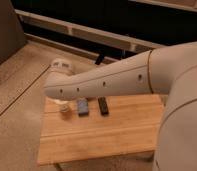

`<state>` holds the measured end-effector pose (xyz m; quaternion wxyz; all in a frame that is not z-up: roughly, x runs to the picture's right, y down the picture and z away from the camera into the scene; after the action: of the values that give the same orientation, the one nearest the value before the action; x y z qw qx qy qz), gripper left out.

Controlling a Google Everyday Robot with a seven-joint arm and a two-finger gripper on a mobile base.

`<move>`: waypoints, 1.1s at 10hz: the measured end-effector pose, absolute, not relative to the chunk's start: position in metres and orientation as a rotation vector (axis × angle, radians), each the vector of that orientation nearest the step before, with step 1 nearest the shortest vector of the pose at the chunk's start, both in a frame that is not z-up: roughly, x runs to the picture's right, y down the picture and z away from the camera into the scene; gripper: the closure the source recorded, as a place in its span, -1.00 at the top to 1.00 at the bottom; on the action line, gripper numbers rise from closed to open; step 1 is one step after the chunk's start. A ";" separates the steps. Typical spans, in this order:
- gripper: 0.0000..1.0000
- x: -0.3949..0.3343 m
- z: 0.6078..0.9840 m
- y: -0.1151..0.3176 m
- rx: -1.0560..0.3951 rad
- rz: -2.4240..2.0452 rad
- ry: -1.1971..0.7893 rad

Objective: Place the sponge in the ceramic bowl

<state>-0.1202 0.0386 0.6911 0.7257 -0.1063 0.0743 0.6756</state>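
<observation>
Gripper: mostly hidden behind the arm, so we cannot tell its state or exact place.
Arm (107, 80): white; we see it cross above the table's far edge.
Sponge (82, 106): blue, flat on the wooden table (97, 142), just below the arm.
Neighbours: we note a pale cup (65, 106) to its left and a black bar (103, 105) to its right, both near it and neither touching.

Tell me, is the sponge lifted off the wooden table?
No, the sponge lies flat on the wooden table between the pale cup and the black bar; the claw is hidden behind the arm.
</observation>
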 end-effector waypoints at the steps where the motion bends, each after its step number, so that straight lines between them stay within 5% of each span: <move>1: 0.30 -0.122 0.691 0.039 -0.236 1.487 0.162; 6: 0.30 -0.068 0.727 0.021 -0.163 1.505 0.238; 11: 0.30 -0.063 0.785 0.022 -0.272 1.580 0.205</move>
<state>-0.0634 0.0218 0.7845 0.6908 -0.1217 0.0919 0.7068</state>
